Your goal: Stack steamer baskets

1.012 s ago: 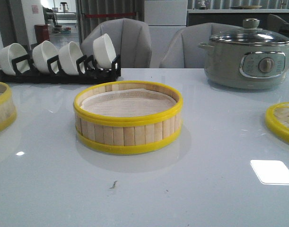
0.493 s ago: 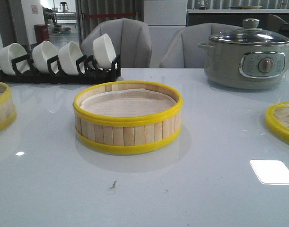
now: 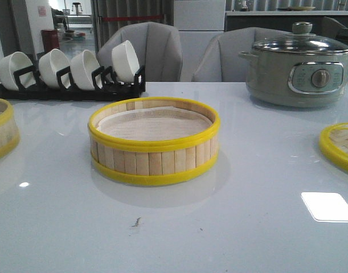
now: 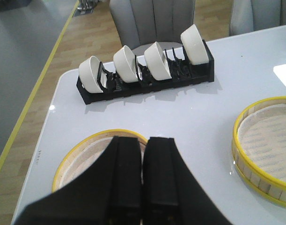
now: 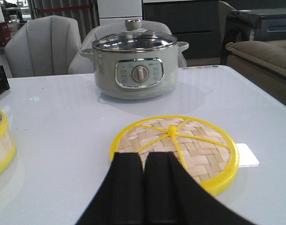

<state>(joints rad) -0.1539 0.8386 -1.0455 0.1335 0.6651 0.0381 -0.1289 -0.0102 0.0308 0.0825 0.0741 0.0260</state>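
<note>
One steamer basket (image 3: 154, 141) with pale slats, yellow rims and a white liner stands at the table's middle; the left wrist view shows it too (image 4: 267, 140). A second steamer basket (image 3: 1, 128) sits at the left edge, cut off by the frame. In the left wrist view my left gripper (image 4: 143, 140) hovers over that second basket (image 4: 82, 157), shut with nothing between its fingers. My right gripper (image 5: 143, 157) is shut and empty above the near side of the woven lid (image 5: 180, 147). Neither gripper shows in the front view.
A black rack of white bowls (image 3: 71, 71) stands at the back left. A grey-green electric pot (image 3: 299, 65) with a glass lid stands at the back right. The woven yellow-rimmed lid (image 3: 340, 145) lies at the right edge. Grey chairs stand behind the table.
</note>
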